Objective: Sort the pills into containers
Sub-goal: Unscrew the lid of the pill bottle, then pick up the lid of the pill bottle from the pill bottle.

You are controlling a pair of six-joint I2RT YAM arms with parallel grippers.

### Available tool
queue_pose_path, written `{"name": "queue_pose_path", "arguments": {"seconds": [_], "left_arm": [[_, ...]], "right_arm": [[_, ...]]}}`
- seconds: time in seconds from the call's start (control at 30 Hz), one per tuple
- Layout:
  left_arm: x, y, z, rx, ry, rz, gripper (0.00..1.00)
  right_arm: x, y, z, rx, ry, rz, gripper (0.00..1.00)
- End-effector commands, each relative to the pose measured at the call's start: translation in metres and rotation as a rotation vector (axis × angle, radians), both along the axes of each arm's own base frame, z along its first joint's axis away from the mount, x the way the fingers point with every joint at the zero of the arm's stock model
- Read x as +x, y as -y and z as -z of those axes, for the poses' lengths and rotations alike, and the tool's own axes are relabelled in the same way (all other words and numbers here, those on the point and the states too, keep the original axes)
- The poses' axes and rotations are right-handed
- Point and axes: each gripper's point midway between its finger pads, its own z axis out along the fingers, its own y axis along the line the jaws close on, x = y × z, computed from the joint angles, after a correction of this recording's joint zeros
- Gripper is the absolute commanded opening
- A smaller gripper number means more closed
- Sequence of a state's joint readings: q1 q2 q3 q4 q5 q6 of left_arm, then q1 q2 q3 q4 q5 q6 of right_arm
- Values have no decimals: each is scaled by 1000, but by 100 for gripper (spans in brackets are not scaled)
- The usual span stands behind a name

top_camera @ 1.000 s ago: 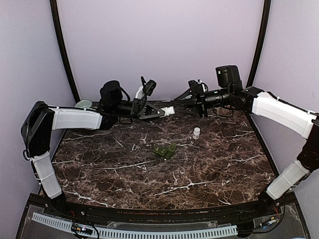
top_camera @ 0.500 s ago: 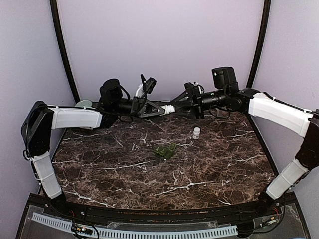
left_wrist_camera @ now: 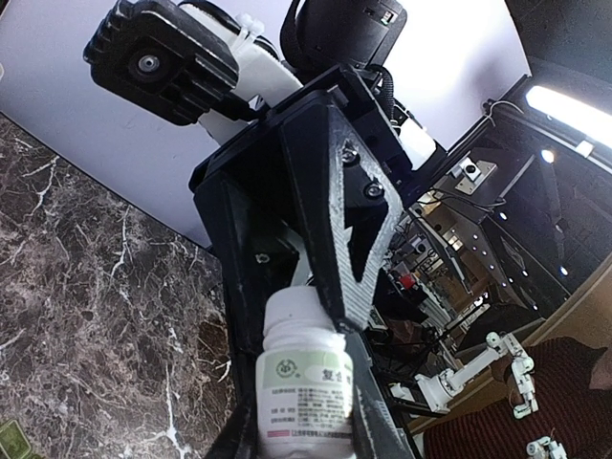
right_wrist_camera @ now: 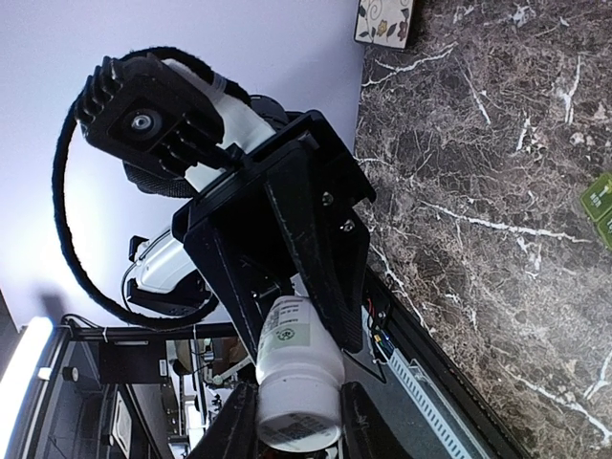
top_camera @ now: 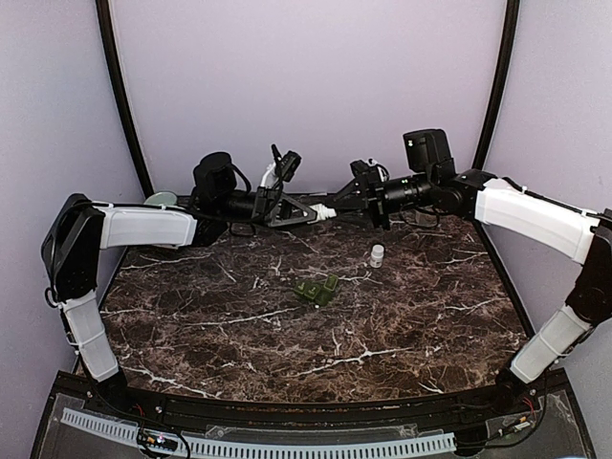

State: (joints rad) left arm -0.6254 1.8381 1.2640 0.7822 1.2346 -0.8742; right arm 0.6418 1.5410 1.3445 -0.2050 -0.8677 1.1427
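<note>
A white pill bottle [top_camera: 322, 211] with a green-and-white label is held in the air over the table's back edge, between my two grippers. My left gripper [top_camera: 311, 214] is shut on its body; in the left wrist view the bottle [left_wrist_camera: 304, 382] fills my left gripper [left_wrist_camera: 301, 435]. My right gripper [top_camera: 336, 207] has its fingers tight on either side of the capped end; in the right wrist view the cap end of the bottle [right_wrist_camera: 298, 378] sits in my right gripper [right_wrist_camera: 296, 421]. A second small white bottle [top_camera: 377, 254] stands on the table.
A green pill holder [top_camera: 317, 290] lies near the middle of the dark marble table [top_camera: 287, 344]; its edge also shows in the right wrist view [right_wrist_camera: 601, 199]. A pale green dish [top_camera: 161, 200] sits at the back left. A small patterned card [right_wrist_camera: 384, 19] lies at the table's back.
My right gripper has moved left until its fingers closed in around the capped end of the bottle. My left gripper has held the bottle nearly still.
</note>
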Motion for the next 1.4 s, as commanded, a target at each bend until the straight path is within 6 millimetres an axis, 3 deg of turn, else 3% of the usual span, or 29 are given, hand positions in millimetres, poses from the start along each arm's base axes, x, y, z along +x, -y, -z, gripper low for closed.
{"name": "queue_pose_path", "arguments": {"seconds": [0.0,0.17,0.3,0.63,0.83,1.37], "left_arm": [[2,-1,-11,-24,46,0,0],[1,-1,-12,-25,41,3,0],[-2,-2,-20,-47,30,23,0],[-14,-9,-35,-57,-6,66,0],[-23,-14,-44,-72,-47,102,0],[-31,-19,-50,-90,-69,126,0]], "right_arm": [[-3,-7,-16,39,51,-29,22],[-4,-6,-12,13,74,-37,6],[-4,-5,-6,-38,175,-71,0],[-2,2,5,-119,567,-168,0],[-1,2,1,-90,773,-198,0],[2,4,-14,-76,911,-180,0]]}}
